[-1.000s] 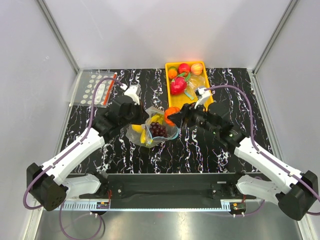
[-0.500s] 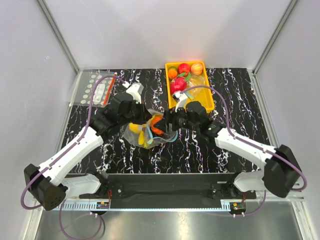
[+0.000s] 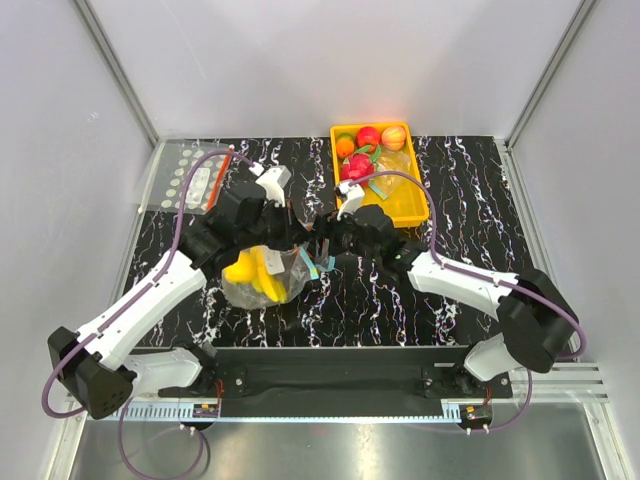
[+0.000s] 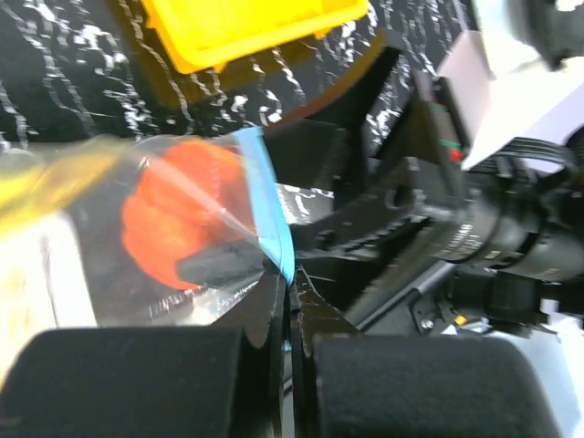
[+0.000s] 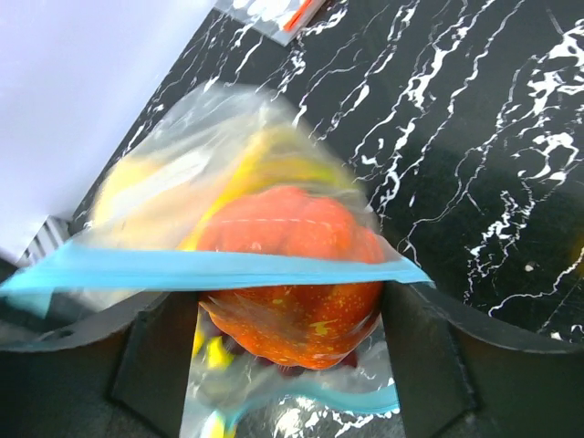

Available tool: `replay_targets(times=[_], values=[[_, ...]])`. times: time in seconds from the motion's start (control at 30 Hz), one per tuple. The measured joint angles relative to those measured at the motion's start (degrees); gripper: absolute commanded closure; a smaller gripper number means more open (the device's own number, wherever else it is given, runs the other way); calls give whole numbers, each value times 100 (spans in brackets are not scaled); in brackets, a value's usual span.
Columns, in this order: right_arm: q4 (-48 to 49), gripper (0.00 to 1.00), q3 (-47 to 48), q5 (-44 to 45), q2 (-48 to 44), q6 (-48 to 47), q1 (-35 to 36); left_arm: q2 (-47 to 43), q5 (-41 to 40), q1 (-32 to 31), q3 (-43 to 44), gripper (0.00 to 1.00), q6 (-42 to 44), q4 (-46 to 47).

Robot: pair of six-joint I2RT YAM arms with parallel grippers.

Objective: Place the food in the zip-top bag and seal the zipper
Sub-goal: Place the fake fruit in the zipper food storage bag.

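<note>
Left gripper (image 4: 290,283): fingers together, clamped on one end of the teal zipper (image 4: 270,212); bag held up by that corner.
Right gripper (image 5: 292,301): fingers spread to the fruit's width, one on each side of the round orange-red fruit (image 4: 169,214), seemingly pressed on it; reaching into the bag mouth.
Zip-top bag (image 3: 262,284): just left of the tabletop centre, a little toward the near edge, sagging below the left gripper; resting on the tabletop or hanging free, cannot tell.
Contents: yellow fruit (image 3: 250,272) low in the bag; bananas and lemon not told apart from above; grapes not made out.
Mouth: open; one teal lip across the front of the round fruit, the other lip below it, fruit between the two.
Key relation: zipper's long axis crosswise to the right gripper's reach, spanning finger to finger; bag body beyond those fingers, toward the left edge; left gripper already on the strip's end.
Step, judged: round fruit going in; release next, then a straight pull-back toward the right edge.
Progress, judged: loading nearly done; sealing not yet begun.
Risk: lip draped over the fruit likely to snag on the fingers.
Surroundings: yellow tray (image 3: 412,205) at the far edge, right of centre; white-dotted bag (image 3: 190,180) at the far-left corner.
</note>
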Motion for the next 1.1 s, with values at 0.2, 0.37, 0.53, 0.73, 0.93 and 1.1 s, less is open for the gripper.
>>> replay_targets(times=[0.2,0.37,0.53,0.73,0.93,1.1], values=[[133,17,-249,254,-175,42,31,22,260,-7,-46,100,-160,140],[48,34,-483,334,-629,79,33,22,304,-11,-170,100,-210,317],[205,54,-881,223,-920,299,33,20,398,-13,-297,100,-236,431],[514,58,-1132,-544,-885,605,39,-15,422,-11,-531,100,-175,494],[1364,61,-1419,-1272,-603,811,39,-59,581,-11,-640,100,-175,529],[1694,62,-1182,-1515,-9,837,39,-57,699,28,-640,100,-173,525]])
